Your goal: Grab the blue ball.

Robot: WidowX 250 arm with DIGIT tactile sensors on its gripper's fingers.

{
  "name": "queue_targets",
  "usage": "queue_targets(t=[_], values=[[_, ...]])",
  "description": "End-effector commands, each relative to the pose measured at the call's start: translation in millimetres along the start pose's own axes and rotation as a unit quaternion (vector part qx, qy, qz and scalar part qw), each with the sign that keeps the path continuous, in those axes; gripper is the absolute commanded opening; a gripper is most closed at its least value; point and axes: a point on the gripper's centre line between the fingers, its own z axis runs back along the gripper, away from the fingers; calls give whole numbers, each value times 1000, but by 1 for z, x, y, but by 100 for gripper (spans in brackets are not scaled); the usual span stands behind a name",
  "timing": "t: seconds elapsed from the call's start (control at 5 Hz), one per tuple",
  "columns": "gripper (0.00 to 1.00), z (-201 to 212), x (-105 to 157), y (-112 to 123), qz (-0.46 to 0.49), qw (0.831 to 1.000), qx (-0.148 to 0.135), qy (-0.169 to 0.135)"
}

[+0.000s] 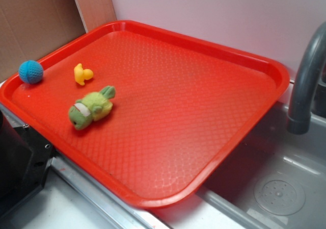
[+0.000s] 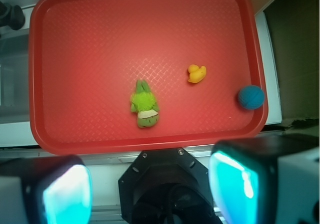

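step in hand, as judged: approach, nothing grasped yet. the gripper (image 2: 150, 184) hangs high above the red tray (image 2: 150, 34), jaws spread wide and empty. the blue ball (image 1: 31, 71) rests against the tray's corner rim, near the rubber duck (image 1: 82, 74). next move calls for travel toward that corner, then descent. the tray overhangs a sink (image 1: 285, 188) with a grey faucet (image 1: 305, 81).

Ball (image 1: 30, 71), duck (image 1: 82, 74) and plush toy (image 1: 91, 107) lie near one corner of the tray (image 1: 204, 111).
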Motion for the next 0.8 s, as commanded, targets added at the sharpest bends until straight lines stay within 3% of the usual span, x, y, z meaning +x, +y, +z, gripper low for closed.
queue_targets(t=[0.0, 0.2, 0.4, 0.6], values=[[100, 0, 0, 0, 0, 1000, 0, 0], [100, -50, 21, 51, 108, 991, 50, 61], [100, -94, 32, 98, 231, 969, 73, 56], [100, -116, 33, 125, 351, 932, 93, 8]])
